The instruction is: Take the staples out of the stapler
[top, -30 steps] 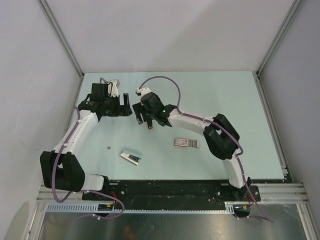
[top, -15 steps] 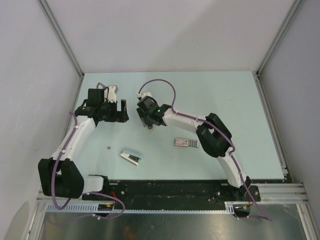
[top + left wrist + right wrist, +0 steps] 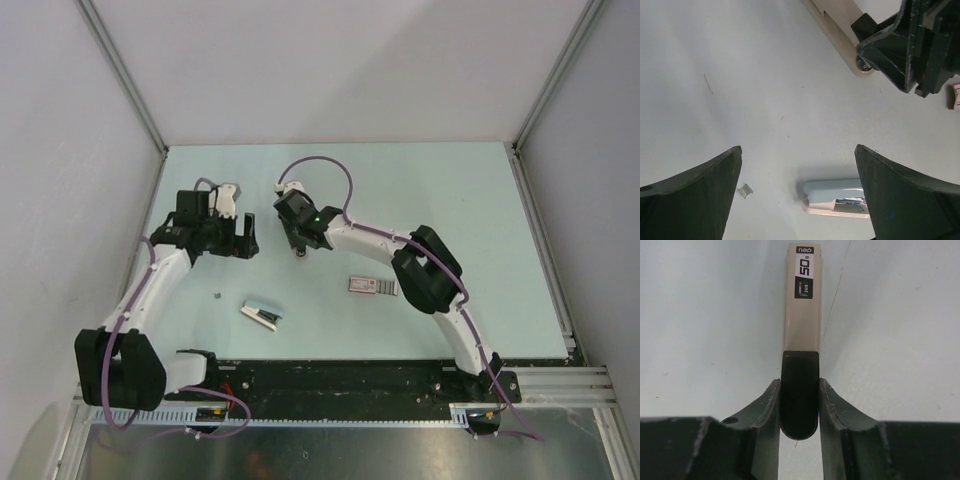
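Observation:
A small flat pink-red piece with pale marks lies on the table right of centre. The grey ribbed staples strip [image 3: 389, 288] lies at its right end. Neither gripper is near them. My right gripper [image 3: 298, 240] [image 3: 799, 385] is shut on the black end of a long beige bar [image 3: 804, 315] marked "50 24/8", held just over the table. The bar also shows in the left wrist view [image 3: 837, 32]. My left gripper [image 3: 246, 236] [image 3: 797, 150] is open and empty, to the left of the right gripper.
A small light-blue and pale-pink device [image 3: 262, 313] [image 3: 835, 197] lies near the front, below my left gripper. A tiny clear bent piece [image 3: 745, 190] lies left of it. Grey walls stand at the left, back and right.
My left gripper has moved a little toward the near side. My right gripper has shifted slightly and shut on the beige bar.

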You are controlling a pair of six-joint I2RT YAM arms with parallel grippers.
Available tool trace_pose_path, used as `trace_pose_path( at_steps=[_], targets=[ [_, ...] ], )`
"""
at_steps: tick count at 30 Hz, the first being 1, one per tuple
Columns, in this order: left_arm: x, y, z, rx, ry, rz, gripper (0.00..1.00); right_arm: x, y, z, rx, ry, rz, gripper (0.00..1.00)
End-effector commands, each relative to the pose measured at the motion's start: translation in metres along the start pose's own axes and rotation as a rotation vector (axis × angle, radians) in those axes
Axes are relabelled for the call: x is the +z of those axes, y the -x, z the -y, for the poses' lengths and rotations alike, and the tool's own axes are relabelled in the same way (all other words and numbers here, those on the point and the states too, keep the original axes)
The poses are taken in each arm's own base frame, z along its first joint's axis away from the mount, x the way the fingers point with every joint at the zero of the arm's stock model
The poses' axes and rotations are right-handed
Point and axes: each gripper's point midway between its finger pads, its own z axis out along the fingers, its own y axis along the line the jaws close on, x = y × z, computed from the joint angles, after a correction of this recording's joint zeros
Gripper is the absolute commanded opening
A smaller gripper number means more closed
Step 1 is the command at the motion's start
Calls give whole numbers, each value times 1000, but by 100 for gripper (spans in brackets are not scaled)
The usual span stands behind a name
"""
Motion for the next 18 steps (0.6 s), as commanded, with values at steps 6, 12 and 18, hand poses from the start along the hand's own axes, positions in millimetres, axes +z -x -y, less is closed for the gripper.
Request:
trace_pose_path(
  at_steps=[6, 12, 18],
  targets=[
    [5, 12, 32, 168, -109, 104, 99, -61, 44, -4, 323, 167, 154, 0],
    [28, -8, 58, 258, -166, 41, 100, -97, 41, -14, 458, 243, 203, 0],
    [39, -21, 80, 271, -252, 14, 99, -117, 45, -11, 608, 227, 273, 0]
  ],
)
